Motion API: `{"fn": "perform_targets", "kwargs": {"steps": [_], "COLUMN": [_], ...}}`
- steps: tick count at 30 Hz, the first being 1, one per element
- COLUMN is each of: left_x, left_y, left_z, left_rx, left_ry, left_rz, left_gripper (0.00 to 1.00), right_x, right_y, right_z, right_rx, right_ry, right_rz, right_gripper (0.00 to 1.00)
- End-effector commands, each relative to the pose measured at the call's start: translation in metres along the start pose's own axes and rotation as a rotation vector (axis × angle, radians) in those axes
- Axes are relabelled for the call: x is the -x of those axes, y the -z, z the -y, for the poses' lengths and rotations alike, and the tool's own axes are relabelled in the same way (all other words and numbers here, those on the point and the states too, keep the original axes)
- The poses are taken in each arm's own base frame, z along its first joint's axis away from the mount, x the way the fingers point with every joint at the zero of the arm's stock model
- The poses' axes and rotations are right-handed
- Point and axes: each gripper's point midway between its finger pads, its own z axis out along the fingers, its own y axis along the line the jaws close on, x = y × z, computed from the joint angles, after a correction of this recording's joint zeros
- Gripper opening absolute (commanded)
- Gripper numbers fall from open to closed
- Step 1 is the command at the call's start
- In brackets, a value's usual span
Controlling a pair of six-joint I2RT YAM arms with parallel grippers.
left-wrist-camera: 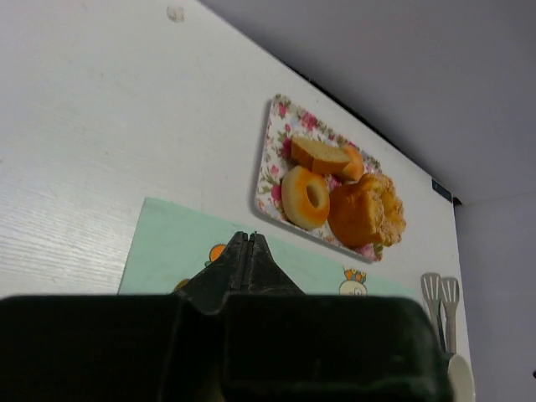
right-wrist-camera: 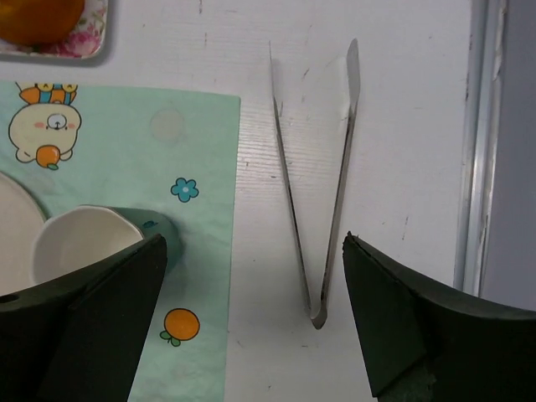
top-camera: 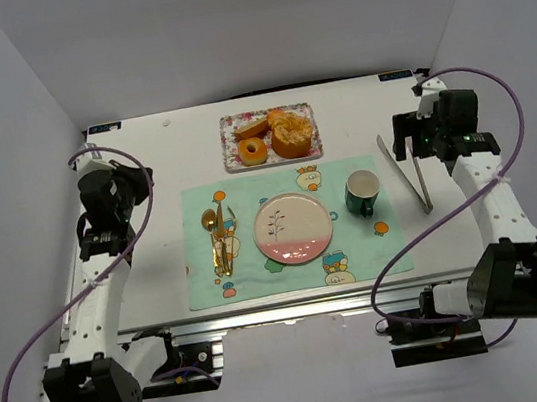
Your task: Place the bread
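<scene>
Several breads lie on a floral tray (top-camera: 233,144) at the back of the table: a ring donut (top-camera: 252,150), a big round bun (top-camera: 292,135) and a slice (top-camera: 255,125). They also show in the left wrist view: donut (left-wrist-camera: 306,197), bun (left-wrist-camera: 364,209), slice (left-wrist-camera: 320,155). A pink-and-white plate (top-camera: 293,228) sits empty on a teal placemat (top-camera: 238,200). Metal tongs (top-camera: 405,173) lie on the table right of the mat. My left gripper (top-camera: 128,185) is shut and empty, at the left, its tips (left-wrist-camera: 249,234) pointing toward the tray. My right gripper (top-camera: 408,135) is open above the tongs (right-wrist-camera: 337,209), which lie between its fingers (right-wrist-camera: 255,243).
A green mug (top-camera: 362,193) stands on the mat right of the plate, near the left finger in the right wrist view (right-wrist-camera: 75,243). A gold spoon and fork (top-camera: 217,234) lie left of the plate. The table's right edge rail (right-wrist-camera: 481,142) runs close to the tongs.
</scene>
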Motion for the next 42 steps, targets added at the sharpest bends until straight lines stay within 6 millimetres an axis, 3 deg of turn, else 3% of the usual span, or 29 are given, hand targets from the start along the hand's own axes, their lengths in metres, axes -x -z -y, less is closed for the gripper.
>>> {"fn": "perform_targets", "kwargs": {"steps": [1, 4, 5, 6, 8, 11, 12, 13, 14, 15, 17, 18, 19, 20, 21, 22, 23, 24, 25, 28, 30, 34, 37, 38, 42], "left_x": [-0.003, -0.010, -0.012, -0.013, -0.017, -0.016, -0.018, -0.020, -0.019, -0.024, -0.026, -0.026, -0.023, -0.026, -0.031, -0.034, -0.040, -0.046, -0.049, -0.058, -0.059, -0.066, -0.071, -0.065, -0.060], "left_y": [-0.005, -0.007, -0.007, -0.005, -0.002, 0.003, 0.009, 0.011, 0.014, 0.016, 0.027, 0.032, 0.040, 0.043, 0.044, 0.047, 0.048, 0.048, 0.048, 0.044, 0.036, 0.015, -0.005, -0.010, -0.030], "left_z": [0.018, 0.025, 0.026, 0.026, 0.023, 0.027, 0.038, 0.043, 0.048, 0.046, 0.049, 0.050, 0.053, 0.052, 0.049, 0.047, 0.044, 0.043, 0.042, 0.040, 0.042, 0.040, 0.037, 0.045, 0.050], "left_rx": [-0.082, -0.126, -0.130, -0.134, -0.129, -0.146, -0.179, -0.203, -0.231, -0.233, -0.261, -0.273, -0.288, -0.285, -0.281, -0.282, -0.275, -0.278, -0.280, -0.278, -0.291, -0.285, -0.261, -0.284, -0.284], "left_ry": [0.013, 0.016, 0.006, -0.019, -0.046, -0.066, -0.080, -0.080, -0.072, -0.048, -0.028, -0.025, -0.026, -0.025, -0.026, -0.033, -0.044, -0.046, -0.048, -0.037, -0.018, -0.011, -0.013, -0.016, -0.018], "left_rz": [-0.045, -0.080, -0.098, -0.106, -0.116, -0.113, -0.113, -0.108, -0.095, -0.102, -0.087, -0.082, -0.065, -0.072, -0.086, -0.097, -0.118, -0.139, -0.147, -0.173, -0.169, -0.194, -0.232, -0.222, -0.210], "left_gripper": [0.00, 0.03, 0.39, 0.58, 0.86, 0.88, 0.77, 0.59, 0.37, 0.00, 0.00, 0.00, 0.10, 0.31, 0.52, 0.81, 0.91, 0.96, 0.98, 0.98, 0.98, 0.97, 0.96, 0.96, 0.97], "right_x": [0.031, 0.029, 0.024, 0.021, 0.009, 0.010, 0.008, 0.006, -0.002, -0.010, -0.012, -0.027, -0.029, -0.020, -0.035, -0.034, -0.033, -0.046, -0.042, -0.061, -0.072, -0.073, -0.085, -0.098, -0.104], "right_y": [0.005, 0.008, 0.014, 0.019, 0.037, 0.058, 0.067, 0.069, 0.067, 0.064, 0.059, 0.054, 0.052, 0.054, 0.046, 0.040, 0.032, 0.023, 0.011, -0.015, -0.025, -0.040, -0.058, -0.066, -0.092], "right_z": [-0.007, -0.027, -0.047, -0.057, -0.081, -0.088, -0.088, -0.087, -0.086, -0.084, -0.078, -0.077, -0.076, -0.075, -0.075, -0.070, -0.060, -0.051, -0.035, -0.003, 0.012, 0.034, 0.038, 0.037, 0.044], "right_rx": [0.056, 0.190, 0.311, 0.389, 0.525, 0.535, 0.524, 0.521, 0.519, 0.522, 0.505, 0.541, 0.540, 0.544, 0.574, 0.555, 0.488, 0.449, 0.360, 0.172, 0.137, 0.117, 0.173, 0.207, 0.234], "right_ry": [0.059, 0.223, 0.283, 0.433, 0.542, 0.601, 0.598, 0.610, 0.610, 0.591, 0.504, 0.444, 0.392, 0.382, 0.331, 0.312, 0.267, 0.259, 0.293, 0.251, 0.179, 0.151, 0.195, 0.206, 0.246], "right_rz": [0.079, 0.112, 0.124, 0.160, 0.197, 0.234, 0.235, 0.236, 0.216, 0.183, 0.127, 0.041, -0.005, -0.019, -0.109, -0.117, -0.124, -0.138, -0.109, -0.165, -0.228, -0.250, -0.307, -0.352, -0.372], "right_gripper": [0.90, 0.90, 0.89, 0.89, 0.89, 0.89, 0.90, 0.89, 0.70, 0.52, 0.23, 0.23, 0.29, 0.43, 0.59, 0.82, 0.88, 0.89, 0.89, 0.89, 0.89, 0.89, 0.89, 0.89, 0.89]}}
